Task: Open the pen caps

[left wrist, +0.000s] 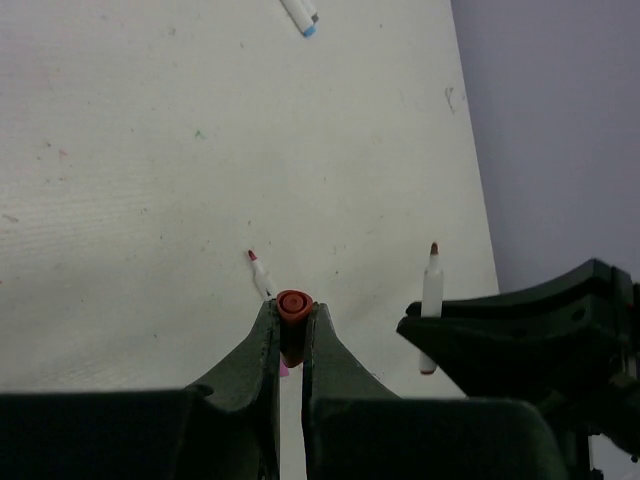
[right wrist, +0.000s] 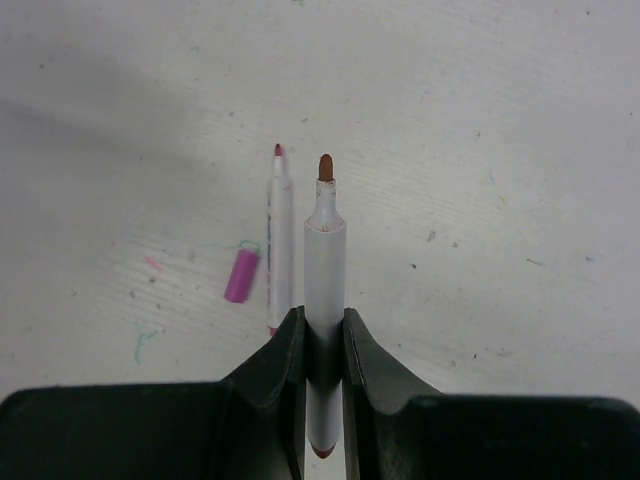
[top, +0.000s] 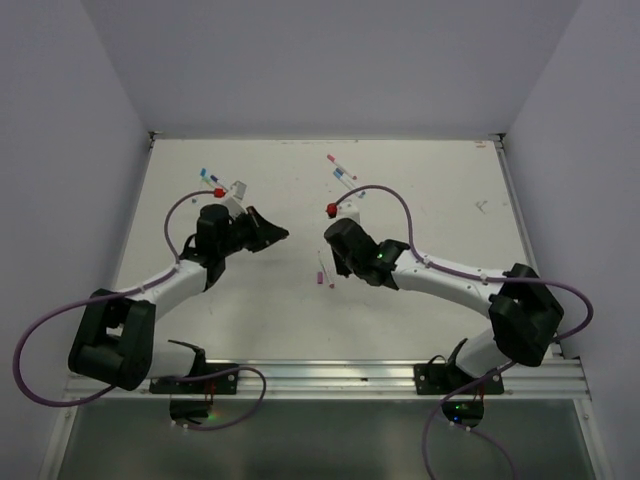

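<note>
left wrist view: left pincer (left wrist: 291, 322) clamped shut on a red pen cap (left wrist: 293, 304) at its tips, right pincer (right wrist: 323, 315) closed round the bared pen barrel (right wrist: 323, 260); this cap looks off, so next set both down.

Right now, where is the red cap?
Left wrist view: the red cap is pinched at the tips of the left fingers; the brown-tipped pen held by the right fingers stands to its right.
</note>
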You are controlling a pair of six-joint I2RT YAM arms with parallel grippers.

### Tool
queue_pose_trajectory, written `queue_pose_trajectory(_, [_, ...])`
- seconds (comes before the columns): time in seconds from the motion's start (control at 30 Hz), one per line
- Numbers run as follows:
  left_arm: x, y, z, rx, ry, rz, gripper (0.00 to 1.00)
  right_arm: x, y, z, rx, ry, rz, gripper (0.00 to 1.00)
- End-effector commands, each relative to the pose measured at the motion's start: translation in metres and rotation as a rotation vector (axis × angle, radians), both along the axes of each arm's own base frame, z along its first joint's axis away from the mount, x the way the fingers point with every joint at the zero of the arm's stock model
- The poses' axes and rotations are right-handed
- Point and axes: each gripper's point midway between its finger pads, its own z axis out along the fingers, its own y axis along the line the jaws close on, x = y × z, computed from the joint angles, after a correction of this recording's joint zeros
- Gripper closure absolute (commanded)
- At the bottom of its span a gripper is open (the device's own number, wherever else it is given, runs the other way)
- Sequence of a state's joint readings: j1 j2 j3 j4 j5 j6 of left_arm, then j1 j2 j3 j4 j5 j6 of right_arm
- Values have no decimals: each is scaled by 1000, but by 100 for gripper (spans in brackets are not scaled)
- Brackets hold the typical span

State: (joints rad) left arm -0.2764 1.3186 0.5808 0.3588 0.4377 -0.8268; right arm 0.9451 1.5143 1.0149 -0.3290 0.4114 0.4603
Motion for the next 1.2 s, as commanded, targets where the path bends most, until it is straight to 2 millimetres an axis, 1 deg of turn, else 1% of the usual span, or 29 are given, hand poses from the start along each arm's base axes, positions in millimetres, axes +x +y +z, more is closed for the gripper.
queue_pose_trajectory(0.0, [-27,-12,-25,49,11,-150,100,8,-2,-1,69,30,0,100])
queue_pose_trajectory(0.03, [-34,-14,-34,54,28,-160,100,9,0,-4,80,46,18,100])
queue_pose_trajectory(0.07, [-41,-24,-37,56,27,-192,100,13,-3,-7,85,52,10,100])
queue_pose_trajectory(0.1, [-44,-28,-41,61,29,-197,100,17,0,-8,101,51,15,100])
queue_pose_trajectory(0.13, [-53,-32,-50,61,45,-212,100,18,1,-14,101,66,22,100])
queue_pose_trajectory(0.17, [-61,-41,-58,61,63,-241,100,21,0,-18,104,75,16,100])
queue_pose_trajectory(0.2, [-63,-46,-59,45,62,-249,100,24,2,-20,118,78,19,100])
queue_pose_trajectory(0.23, [-66,-48,-63,38,72,-259,100,25,4,-30,114,99,21,100])
queue_pose_trajectory(0.27, [-69,-51,-71,38,94,-275,100,26,8,-32,126,107,35,100])
queue_pose_trajectory(0.33, [-69,-55,-73,33,91,-288,100,28,11,-40,114,117,41,100])
queue_pose_trajectory(0.37, [-70,-57,-78,42,103,-296,100,29,11,-47,103,129,39,100])
queue_pose_trajectory(0.47, [-71,-58,-87,55,123,-296,100,30,12,-58,86,142,43,100])
queue_pose_trajectory(0.57, [-71,-60,-94,59,135,-300,100,33,13,-67,83,154,42,100])
queue_pose_trajectory(0.67, [-70,-66,-99,64,148,-313,99,36,16,-70,77,158,52,100])
queue_pose_trajectory(0.7, [-68,-67,-100,66,150,-313,97,36,16,-75,68,164,53,100])
queue_pose_trajectory(0.77, [-66,-70,-102,67,158,-315,93,37,18,-77,67,171,57,100])
queue_pose_trajectory(0.8, [-64,-70,-103,70,159,-311,88,38,18,-79,64,174,57,100])
queue_pose_trajectory(0.83, [-64,-71,-106,75,168,-310,84,38,19,-80,63,177,61,99])
queue_pose_trajectory(0.9, [-64,-69,-109,82,176,-303,77,38,19,-83,58,185,63,92])
queue_pose_trajectory(0.97, [-64,-68,-112,90,180,-294,75,38,18,-85,55,190,64,91])
queue_pose_trajectory(1.0, [-64,-67,-113,91,182,-290,71,37,18,-87,53,194,65,90])
queue_pose_trajectory(1.07, [-63,-67,-114,94,186,-284,66,37,18,-87,58,194,64,87])
queue_pose_trajectory(1.1, [-63,-67,-114,96,187,-285,61,37,18,-87,58,195,61,84])
queue_pose_trajectory(1.17, [-63,-66,-115,99,192,-281,59,35,16,-89,57,199,56,81])
